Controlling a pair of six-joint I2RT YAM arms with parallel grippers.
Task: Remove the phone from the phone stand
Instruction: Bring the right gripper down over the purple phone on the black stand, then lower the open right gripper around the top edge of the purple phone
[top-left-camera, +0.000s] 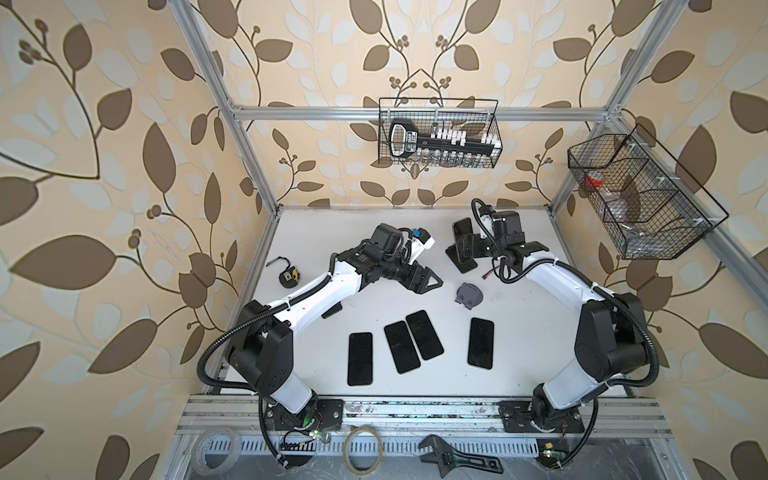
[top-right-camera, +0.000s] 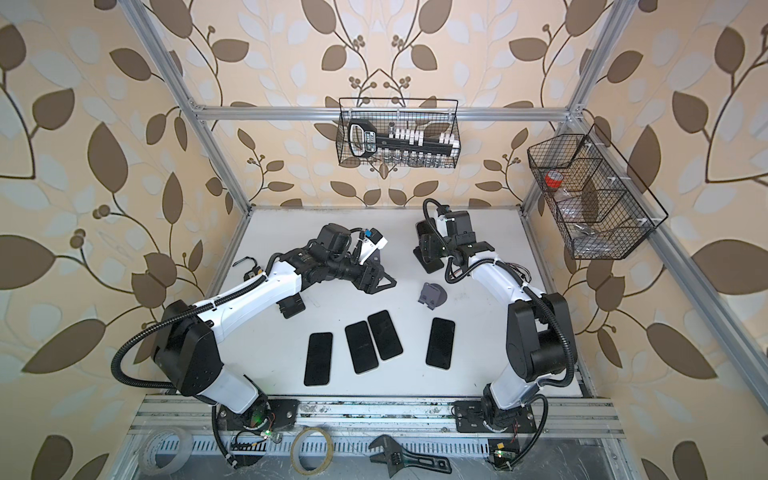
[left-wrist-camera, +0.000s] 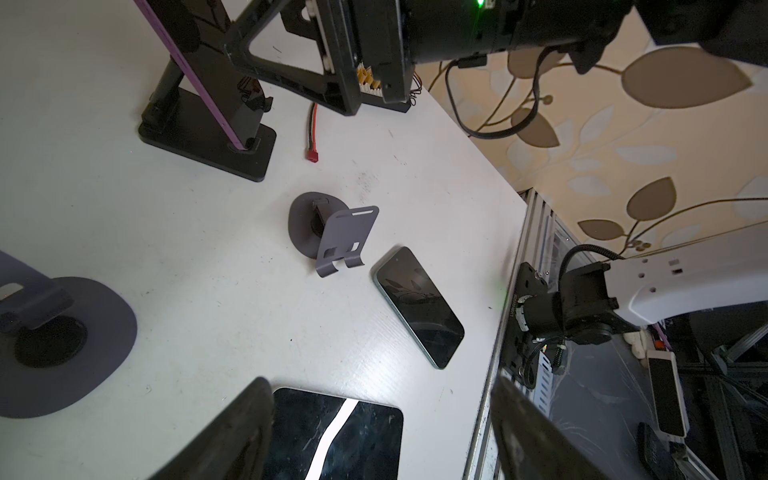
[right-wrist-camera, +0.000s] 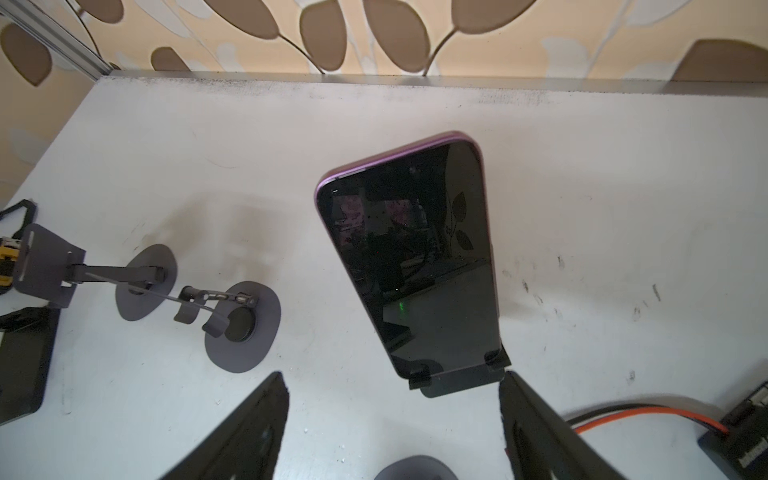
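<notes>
At 1 o'clock on the table, with 12 at the far wall in a top view, the phone sits on the stand.
- Phone: leans back, screen dark, purple rim. Its lower edge rests behind the stand's two front lips. Not lifted.
- Right gripper: faces the phone's screen from the 5 o'clock side. Fingers spread apart, nothing between them. Fingertips are still well above the stand's front edge. Neither tip touches a lip.
- Left gripper: near the table's centre, well apart from the stand. Fingers parted and empty, hanging above the table.
- Flat phones: four lie screen-up in a loose row around 6 o'clock. The middle two are side by side and appear to touch.
- Grey stand: empty, just at 3 o'clock of centre, between the left gripper and the right arm.
</notes>
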